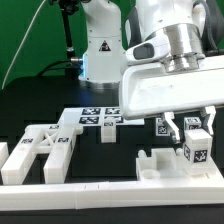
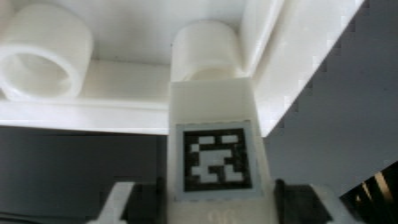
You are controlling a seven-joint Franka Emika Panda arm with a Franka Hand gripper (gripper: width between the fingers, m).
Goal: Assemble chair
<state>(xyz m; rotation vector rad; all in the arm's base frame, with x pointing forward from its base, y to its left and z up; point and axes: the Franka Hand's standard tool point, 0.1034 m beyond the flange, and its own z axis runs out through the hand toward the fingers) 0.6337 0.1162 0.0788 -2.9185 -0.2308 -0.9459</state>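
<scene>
Narrowly parted, fingers (image 2: 121, 205) grip a leg bar (image 2: 214, 150).

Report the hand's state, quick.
Hand: closed on the tagged white bar, a chair piece.

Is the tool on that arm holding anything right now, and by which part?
It seems so: the tool grips a white leg bar by its tagged end, a finger on each side.

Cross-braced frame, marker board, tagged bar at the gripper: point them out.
cross-braced frame (image 1: 40, 150), exterior view, crossing braces
marker board (image 1: 98, 118), exterior view, tagged top
tagged bar (image 2: 214, 155), wrist view, its tag
</scene>
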